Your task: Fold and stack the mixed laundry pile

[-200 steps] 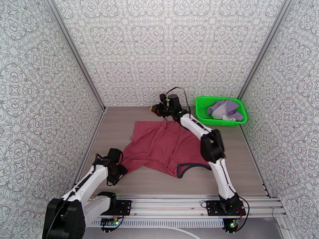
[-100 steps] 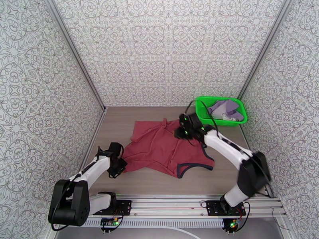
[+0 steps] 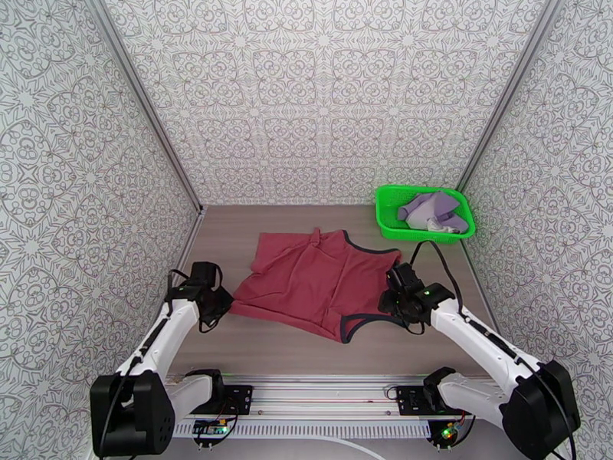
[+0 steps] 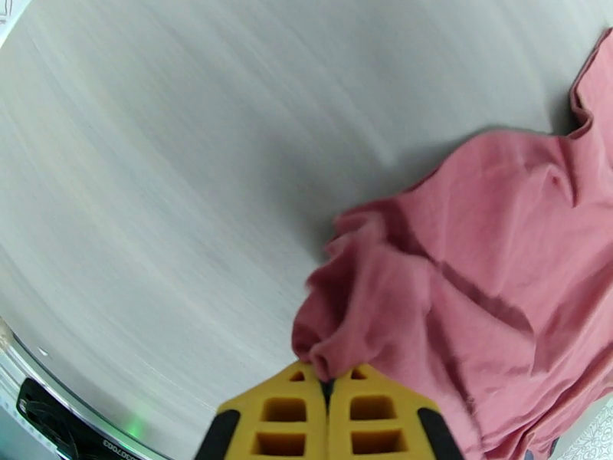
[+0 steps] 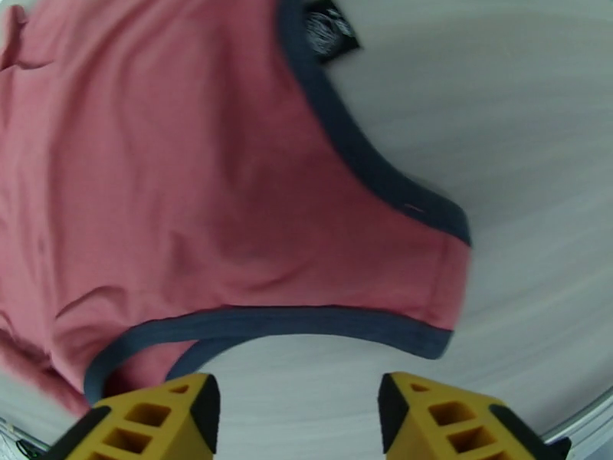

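The dark red tank top (image 3: 314, 281) lies spread and rumpled across the middle of the counter (image 3: 230, 239), and the left tool (image 4: 328, 381) is clenched on a bunched corner at its left edge, yellow fingers pressed together with cloth pinched between them. The right tool (image 5: 295, 408) is released, its fingers standing apart by the dark-trimmed strap end with nothing between them. The lavender garment (image 3: 435, 211) sits crumpled in the green basket (image 3: 383, 212) at the far right corner, well apart from the tank top.
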Action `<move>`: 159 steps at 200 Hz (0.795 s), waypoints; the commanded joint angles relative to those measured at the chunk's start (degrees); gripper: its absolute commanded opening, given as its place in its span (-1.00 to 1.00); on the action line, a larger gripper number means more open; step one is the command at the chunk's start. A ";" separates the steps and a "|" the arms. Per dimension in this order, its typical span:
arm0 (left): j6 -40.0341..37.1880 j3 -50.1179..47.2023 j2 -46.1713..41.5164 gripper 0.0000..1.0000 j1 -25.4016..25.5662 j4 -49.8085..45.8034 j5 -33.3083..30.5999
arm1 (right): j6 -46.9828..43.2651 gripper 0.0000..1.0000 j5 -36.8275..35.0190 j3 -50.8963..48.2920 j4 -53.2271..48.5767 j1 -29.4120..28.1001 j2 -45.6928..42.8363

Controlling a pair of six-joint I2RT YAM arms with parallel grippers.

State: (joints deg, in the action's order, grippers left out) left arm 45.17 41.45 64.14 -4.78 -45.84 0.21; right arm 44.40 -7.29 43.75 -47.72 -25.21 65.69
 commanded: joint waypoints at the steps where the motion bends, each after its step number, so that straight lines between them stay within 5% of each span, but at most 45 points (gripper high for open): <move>1: -3.40 2.95 -2.49 -1.00 -2.68 -2.38 1.18 | 5.62 0.11 -1.23 -3.85 -1.46 0.69 -2.37; 113: -4.22 2.14 -3.80 -1.00 -4.89 -1.44 4.27 | 11.76 0.17 1.71 -15.36 10.58 8.05 -3.87; 159: -4.30 1.87 -3.76 -1.00 -5.16 -1.40 4.61 | 9.77 -0.17 3.05 -15.18 16.42 10.78 -0.41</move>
State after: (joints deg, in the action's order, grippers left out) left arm 41.74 43.77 61.04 -9.13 -46.94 3.46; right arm 55.00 -5.72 29.15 -36.21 -15.66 63.18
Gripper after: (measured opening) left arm 0.034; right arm 0.460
